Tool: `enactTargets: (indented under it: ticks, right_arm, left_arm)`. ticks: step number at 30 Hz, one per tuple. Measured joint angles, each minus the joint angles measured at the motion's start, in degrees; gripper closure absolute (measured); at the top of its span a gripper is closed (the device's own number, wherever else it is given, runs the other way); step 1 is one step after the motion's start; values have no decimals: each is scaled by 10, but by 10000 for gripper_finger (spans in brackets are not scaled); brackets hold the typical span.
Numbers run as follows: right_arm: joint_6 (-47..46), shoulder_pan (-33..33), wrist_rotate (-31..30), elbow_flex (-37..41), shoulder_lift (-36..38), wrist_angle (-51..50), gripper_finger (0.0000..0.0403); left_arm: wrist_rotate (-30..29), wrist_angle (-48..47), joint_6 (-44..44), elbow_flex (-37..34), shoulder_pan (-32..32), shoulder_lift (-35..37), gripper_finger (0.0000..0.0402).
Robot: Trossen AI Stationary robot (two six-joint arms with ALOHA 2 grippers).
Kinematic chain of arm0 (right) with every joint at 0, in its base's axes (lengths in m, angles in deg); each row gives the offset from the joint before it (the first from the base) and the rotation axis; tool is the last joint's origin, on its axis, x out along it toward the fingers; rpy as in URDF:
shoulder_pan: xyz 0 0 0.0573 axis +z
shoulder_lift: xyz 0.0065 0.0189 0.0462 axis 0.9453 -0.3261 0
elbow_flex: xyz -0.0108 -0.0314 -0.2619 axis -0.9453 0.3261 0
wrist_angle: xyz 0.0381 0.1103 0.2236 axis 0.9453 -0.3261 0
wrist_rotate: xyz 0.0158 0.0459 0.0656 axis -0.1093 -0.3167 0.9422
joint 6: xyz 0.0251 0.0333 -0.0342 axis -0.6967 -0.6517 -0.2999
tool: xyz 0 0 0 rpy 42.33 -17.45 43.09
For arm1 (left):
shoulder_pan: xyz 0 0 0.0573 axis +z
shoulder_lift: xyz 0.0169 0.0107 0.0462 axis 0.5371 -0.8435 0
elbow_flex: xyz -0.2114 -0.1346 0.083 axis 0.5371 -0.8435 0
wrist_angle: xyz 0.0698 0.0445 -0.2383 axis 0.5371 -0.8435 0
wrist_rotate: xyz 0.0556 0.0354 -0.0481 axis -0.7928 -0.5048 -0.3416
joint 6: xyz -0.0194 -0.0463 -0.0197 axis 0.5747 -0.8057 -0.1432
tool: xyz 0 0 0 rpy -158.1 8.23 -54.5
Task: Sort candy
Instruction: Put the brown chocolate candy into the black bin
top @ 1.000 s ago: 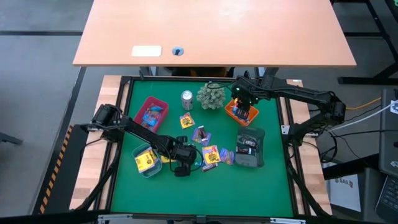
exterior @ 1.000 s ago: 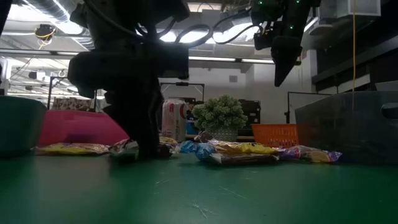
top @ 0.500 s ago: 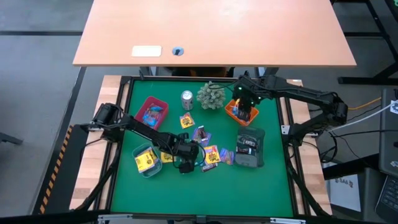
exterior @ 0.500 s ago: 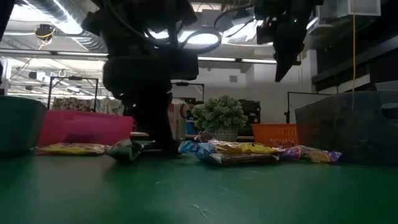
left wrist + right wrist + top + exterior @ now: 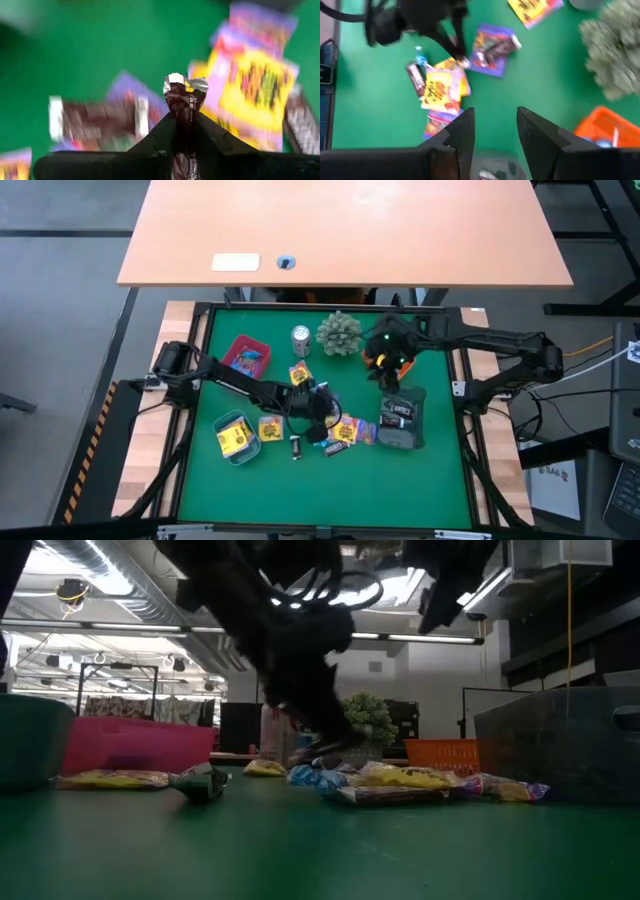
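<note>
Candy lies loose at the middle of the green table: yellow packets [image 5: 342,427], purple ones [image 5: 323,395] and a dark wrapped piece [image 5: 296,446] lying alone nearer the front. My left gripper [image 5: 322,410] hangs over this pile, shut on a dark brown mini bar [image 5: 185,100]. My right gripper [image 5: 389,373] is open and higher up, between the orange tray [image 5: 376,361] and the grey tray [image 5: 402,420], with nothing between its fingers [image 5: 465,131]. My left gripper pinches the dark brown mini bar between its two fingers [image 5: 165,131], which lie across the bar. The bar's crimped end [image 5: 185,85] sticks out past the fingertips. The fingers slant down from the table's left. The bar is off the table, above the pile.
A pink tray [image 5: 245,360] with blue pieces stands at the far left, and a teal tray [image 5: 234,438] with yellow packets at the near left. A silver can [image 5: 301,338] and a green plant ball [image 5: 340,333] stand at the back. The grey tray holds dark bars.
My left gripper has gone from beside the teal tray toward the table's right and far edges and up a little, to above the pile. One dark piece stays on the table where the gripper was. My right gripper has turned and drifted from over the orange tray toward the near edge.
</note>
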Motion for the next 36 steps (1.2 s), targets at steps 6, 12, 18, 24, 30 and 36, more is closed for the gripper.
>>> enactTargets:
  ticks: [6, 12, 18, 24, 30, 36]
  right_arm:
    - [-42, 30, -25, 0, 0, 45, 258]
    - [-129, 31, -51, 0, 0, 46, 258]
    - [-185, 31, -51, 0, 0, 45, 258]
    - [-218, 31, -51, 0, 0, 44, 258]
    - [-220, 31, -51, 0, 0, 44, 258]
    - [-220, 31, -51, 0, 0, 46, 258]
  left_arm:
    - [-7, 114, 48, 0, 21, 0, 360]
    - [-64, 212, 103, 0, 31, 0, 360]
    - [-125, 302, 170, 0, 32, 0, 360]
    - [-135, 356, 217, 0, 32, 0, 360]
    - [-137, 391, 225, 0, 32, 1, 360]
    - [-137, 409, 225, 0, 32, 1, 360]
